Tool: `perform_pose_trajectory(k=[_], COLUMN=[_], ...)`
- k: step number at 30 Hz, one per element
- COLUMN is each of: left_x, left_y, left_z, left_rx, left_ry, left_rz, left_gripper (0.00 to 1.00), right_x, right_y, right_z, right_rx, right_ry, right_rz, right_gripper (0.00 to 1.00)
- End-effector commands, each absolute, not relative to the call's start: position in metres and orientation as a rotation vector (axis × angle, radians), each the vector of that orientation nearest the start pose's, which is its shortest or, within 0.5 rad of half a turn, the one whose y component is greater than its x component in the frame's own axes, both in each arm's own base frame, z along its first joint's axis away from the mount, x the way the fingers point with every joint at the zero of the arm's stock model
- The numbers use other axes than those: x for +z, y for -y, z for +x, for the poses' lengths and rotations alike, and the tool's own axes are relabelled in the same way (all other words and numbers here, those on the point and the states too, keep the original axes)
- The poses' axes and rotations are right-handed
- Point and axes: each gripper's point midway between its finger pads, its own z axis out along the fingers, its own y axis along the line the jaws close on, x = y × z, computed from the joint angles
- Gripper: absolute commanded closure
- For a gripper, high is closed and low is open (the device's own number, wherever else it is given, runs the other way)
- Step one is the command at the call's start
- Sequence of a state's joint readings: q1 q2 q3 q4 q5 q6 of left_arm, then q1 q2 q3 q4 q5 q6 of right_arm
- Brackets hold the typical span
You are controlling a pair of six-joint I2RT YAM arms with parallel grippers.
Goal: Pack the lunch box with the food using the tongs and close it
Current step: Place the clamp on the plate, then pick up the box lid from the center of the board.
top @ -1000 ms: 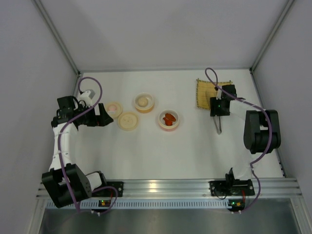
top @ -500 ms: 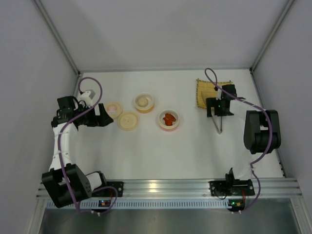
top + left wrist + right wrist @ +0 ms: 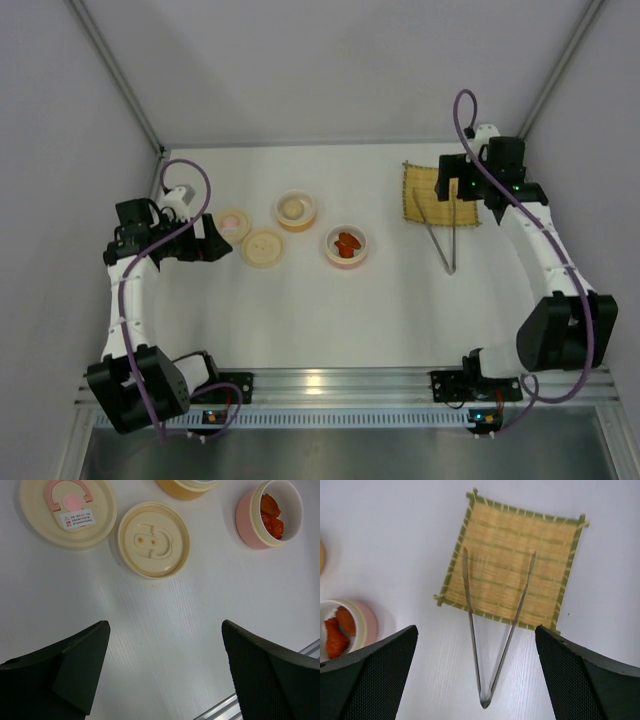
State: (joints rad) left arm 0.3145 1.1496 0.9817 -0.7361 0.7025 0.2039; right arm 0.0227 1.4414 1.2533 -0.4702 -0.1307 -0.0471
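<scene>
The tongs [image 3: 449,255] [image 3: 472,630] lie free on the table, splayed in a V with their tips on the yellow bamboo mat [image 3: 425,200] [image 3: 515,545]. My right gripper [image 3: 458,195] [image 3: 475,645] hangs open above them, touching nothing. Red-orange food [image 3: 346,243] [image 3: 272,520] [image 3: 337,630] sits in the pink lunch box tier [image 3: 346,260] [image 3: 247,520]. A pale lump [image 3: 294,207] rests in the orange tier [image 3: 296,222]. My left gripper [image 3: 212,240] [image 3: 165,670] stands open over bare table, near the lids.
Two round lids lie left of the tiers: a cream one [image 3: 262,248] [image 3: 153,539] and one with a pink handle [image 3: 233,222] [image 3: 67,510]. Grey walls close in the table on three sides. An aluminium rail [image 3: 320,382] runs along the near edge.
My right gripper has opened, let go of the tongs, and lifted back toward the far right corner. The tongs now rest on the table. The left arm has barely moved.
</scene>
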Motion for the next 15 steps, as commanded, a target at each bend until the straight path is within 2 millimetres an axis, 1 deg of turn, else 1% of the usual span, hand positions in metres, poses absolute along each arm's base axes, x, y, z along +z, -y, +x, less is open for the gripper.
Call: perform_pose_trajectory(k=[1,2,3,5,6,7,8,9,10,13,15], left_x=[0.196,0.193,0.189,0.180,0.177,0.173,0.171,0.169,0.166,0.157,0.151], left_y=[0.019,0.018,0.017,0.014,0.013,0.011,0.010,0.010,0.008,0.003,-0.002], left_z=[0.284,0.284,0.283,0.281,0.280,0.281,0.281,0.281,0.282,0.286,0.292], left_rx=[-0.577,-0.572,-0.569,-0.555,-0.546,-0.539,-0.537,-0.534,-0.529,-0.519,-0.501], left_ry=[-2.239,-2.252,-2.266,-2.296,-2.303,-2.314,-2.322,-2.327,-2.336,-2.369,-2.387], left_rz=[0.214,0.210,0.210,0.205,0.217,0.216,0.218,0.230,0.225,0.198,0.156], left_gripper=[0.02,0.02,0.02,0.02,0.02,0.02,0.02,0.02,0.02,0.02,0.02], right_x=[0.268,0.270,0.269,0.260,0.257,0.243,0.237,0.233,0.219,0.204,0.200], right_y=[-0.042,-0.044,-0.051,-0.059,-0.067,-0.071,-0.077,-0.087,-0.090,-0.102,-0.111], right_z=[0.394,0.392,0.386,0.378,0.372,0.365,0.360,0.354,0.349,0.341,0.338], right_rx=[0.207,0.211,0.244,0.277,0.322,0.348,0.369,0.389,0.394,0.396,0.403], right_ry=[-2.080,-2.079,-2.090,-2.114,-2.113,-2.141,-2.148,-2.148,-2.176,-2.192,-2.194], right_rz=[-0.231,-0.238,-0.270,-0.327,-0.366,-0.381,-0.402,-0.442,-0.453,-0.498,-0.527], right_gripper=[0.01,0.01,0.01,0.01,0.01,0.01,0.01,0.01,0.01,0.01,0.01])
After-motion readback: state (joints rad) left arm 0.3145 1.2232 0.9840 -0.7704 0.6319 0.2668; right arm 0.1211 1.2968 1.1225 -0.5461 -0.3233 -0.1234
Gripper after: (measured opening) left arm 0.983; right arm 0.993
